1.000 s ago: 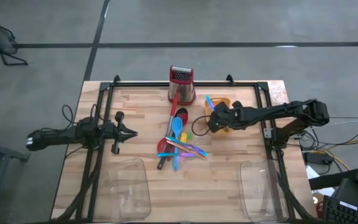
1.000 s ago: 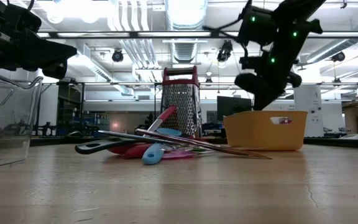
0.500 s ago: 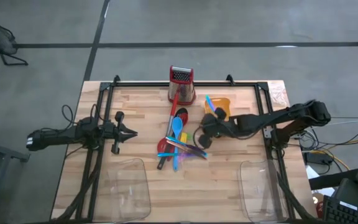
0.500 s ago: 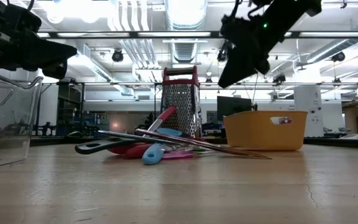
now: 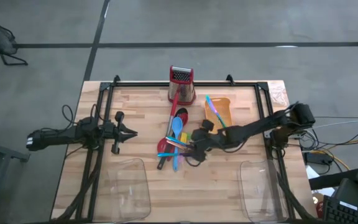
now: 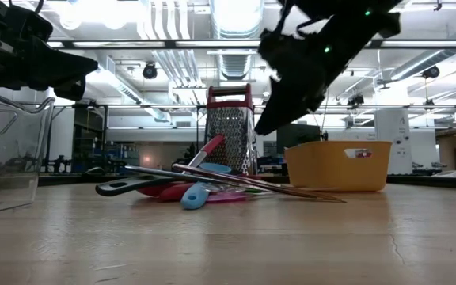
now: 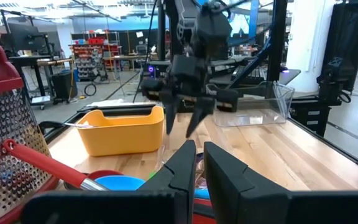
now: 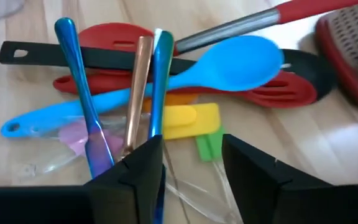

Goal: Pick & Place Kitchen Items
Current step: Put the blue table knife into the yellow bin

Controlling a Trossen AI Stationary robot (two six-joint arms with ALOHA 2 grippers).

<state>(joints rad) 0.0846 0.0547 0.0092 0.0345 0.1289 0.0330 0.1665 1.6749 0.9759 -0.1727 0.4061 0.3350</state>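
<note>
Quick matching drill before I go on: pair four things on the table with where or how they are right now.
Things:
1. grater
2. yellow bin
3. right gripper
4. left gripper

States:
A. waiting at the table's left side
B. open, above the utensil pile
C. upright at the far edge
D. holds a blue utensil

Pairs: 1-C, 2-D, 3-B, 4-A

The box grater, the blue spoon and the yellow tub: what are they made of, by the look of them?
The red-topped box grater looks like perforated, shiny steel, its handle probably plastic. The light blue spoon has a smooth matte surface with a soft sheen, so silicone or plastic. The yellow rectangular tub looks like opaque moulded plastic, evenly coloured with a rolled rim.
</note>
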